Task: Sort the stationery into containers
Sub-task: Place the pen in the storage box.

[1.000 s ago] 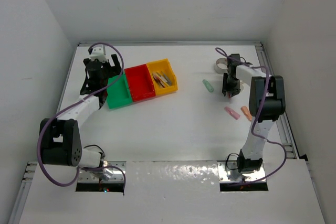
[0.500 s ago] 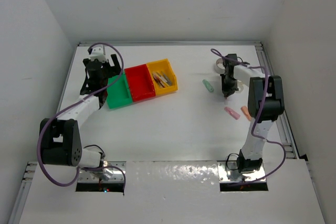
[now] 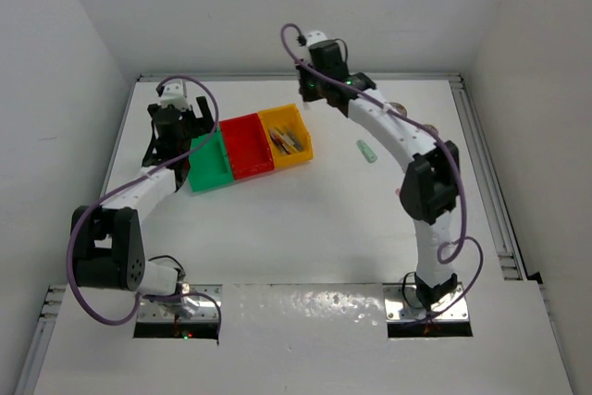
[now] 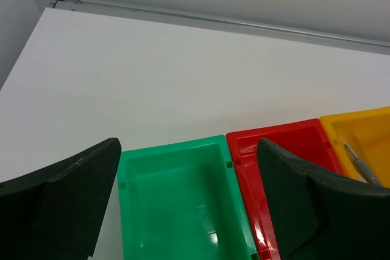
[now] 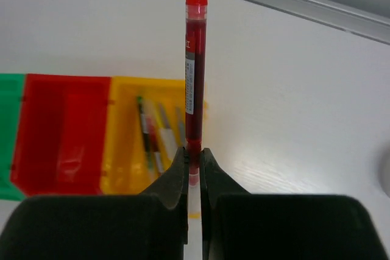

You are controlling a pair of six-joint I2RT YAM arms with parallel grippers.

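**Spotter:** White table (image 3: 305, 228), plain white walls on three sides, a metal rail along the far edge. Your red pen (image 5: 195, 59) is pinched at its near end in the right gripper (image 5: 192, 153). The jaws are closed tight on the barrel, and the pen sticks straight out past the fingertips. In the wrist view it lies across the right-hand edge of the yellow bin (image 5: 125, 162).

**Operator:** And the arm itself?

**Spotter:** Your right arm is stretched far forward and swung left, held above the table. In the top view the gripper sits just behind the yellow bin's far corner. Several thin pens (image 5: 152, 135) lie in that bin. The red bin (image 5: 61, 120) is joined to its left, and the green bin (image 4: 177, 199) ends the row.

**Operator:** Where is my left side?

**Spotter:** Your left gripper (image 4: 187, 150) hangs at the green end of the row with its fingers spread wide, gripping nothing. Its wrist view shows the green bin between the two pads. The left arm runs up the table's left side and bends in toward the bins, well apart from your right gripper.

**Operator:** Anything else near the right arm?

**Spotter:** A pale-green stick (image 3: 367, 151) lies on the table to the right of the yellow bin, just beside the forearm. Your forearm and elbow cover the table behind and below it, where a pink stick and an orange stick lay a moment ago.
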